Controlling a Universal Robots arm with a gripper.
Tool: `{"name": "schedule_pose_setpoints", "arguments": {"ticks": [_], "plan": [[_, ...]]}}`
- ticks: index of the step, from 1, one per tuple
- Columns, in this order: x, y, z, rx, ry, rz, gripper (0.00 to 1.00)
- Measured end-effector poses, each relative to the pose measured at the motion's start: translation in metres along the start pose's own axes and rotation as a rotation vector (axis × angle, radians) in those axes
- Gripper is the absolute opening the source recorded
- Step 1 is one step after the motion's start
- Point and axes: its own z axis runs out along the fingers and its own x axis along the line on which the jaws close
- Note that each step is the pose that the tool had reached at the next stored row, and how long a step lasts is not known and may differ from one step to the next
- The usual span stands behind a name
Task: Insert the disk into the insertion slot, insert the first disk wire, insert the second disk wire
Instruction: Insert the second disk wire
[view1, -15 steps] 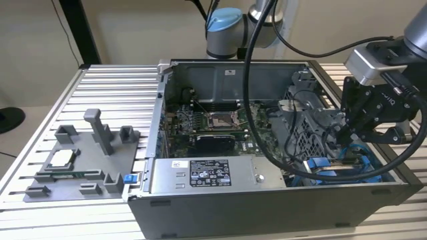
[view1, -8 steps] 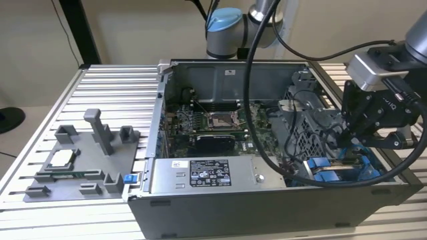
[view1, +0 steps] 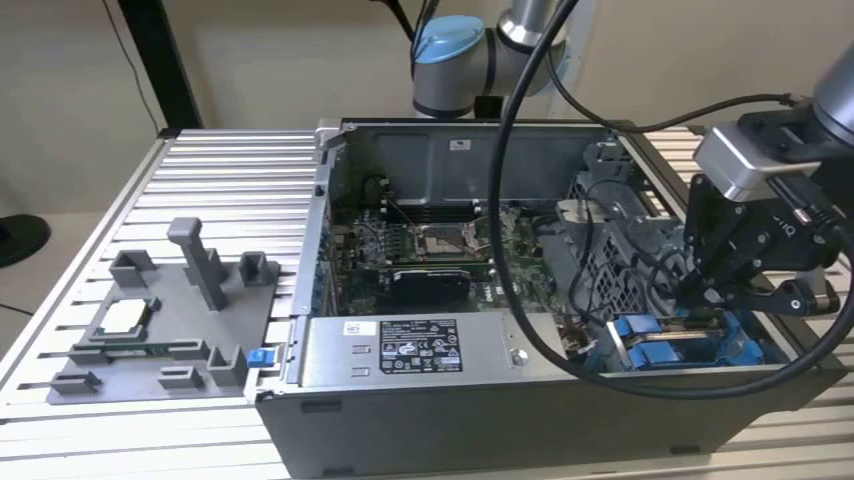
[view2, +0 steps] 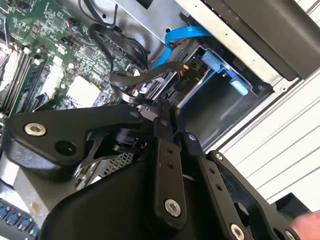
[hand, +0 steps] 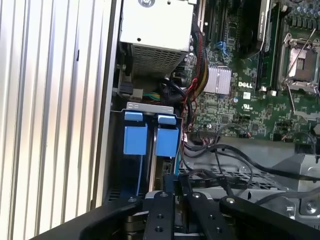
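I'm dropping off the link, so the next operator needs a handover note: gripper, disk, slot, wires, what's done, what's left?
Gripper: about level with the case's top edge, over the slot, tips at a black wire; grip unclear.
Disk: its blue frame sits down in the slot, so it looks seated.
Blue cable: loops above the bay; its end is hidden.
Done: disk insertion, apparently.
Left: confirm both wires; neither shows as plugged.
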Motion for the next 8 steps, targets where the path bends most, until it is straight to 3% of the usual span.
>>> {"name": "schedule_pose_setpoints", "arguments": {"ticks": [8], "plan": [[0.0003, 0.0000, 0.0005, -0.0001, 0.0013, 0.000, 0.00]]}}
